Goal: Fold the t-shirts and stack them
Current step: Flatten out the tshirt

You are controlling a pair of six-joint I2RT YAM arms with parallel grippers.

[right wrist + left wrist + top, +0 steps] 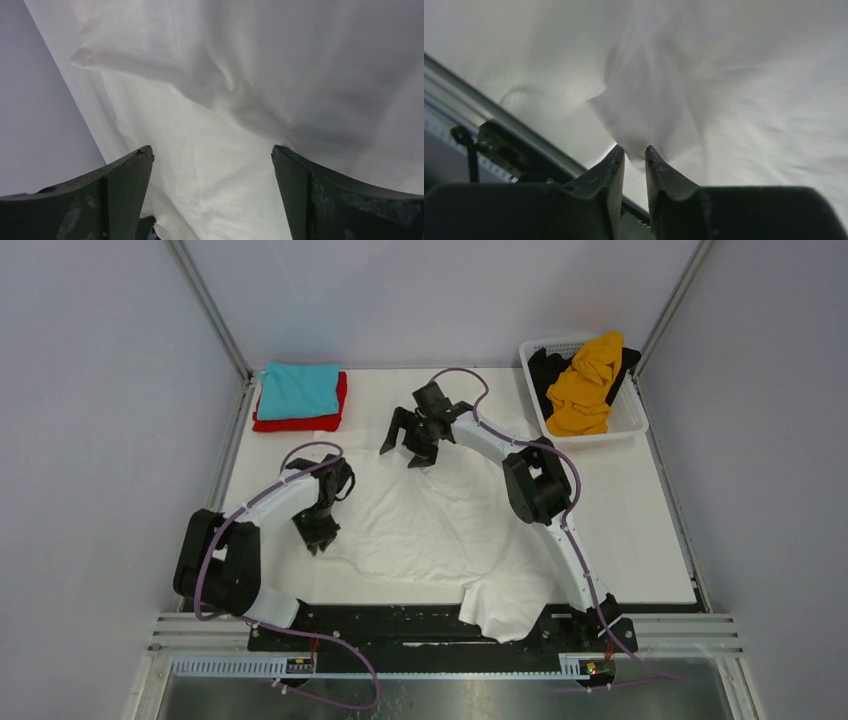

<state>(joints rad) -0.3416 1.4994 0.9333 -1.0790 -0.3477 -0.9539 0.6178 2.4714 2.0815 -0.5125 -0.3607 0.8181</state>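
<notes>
A large white t-shirt (450, 520) lies spread and wrinkled across the middle of the table, with one part hanging over the near edge. My left gripper (318, 538) is at its left edge. In the left wrist view the gripper (635, 150) is nearly closed, pinching a raised peak of the white t-shirt (644, 100). My right gripper (408, 448) is open and empty at the shirt's far edge. In the right wrist view its gripper (212, 152) is spread wide over the white cloth (300, 60). A folded teal t-shirt (298, 388) lies on a folded red t-shirt (300, 423) at the far left.
A white lattice basket (632, 425) at the far right holds a crumpled orange-yellow t-shirt (585, 380) and a black t-shirt (545, 370). Grey walls enclose the table on three sides. A metal rail (454, 80) runs along the table's near edge.
</notes>
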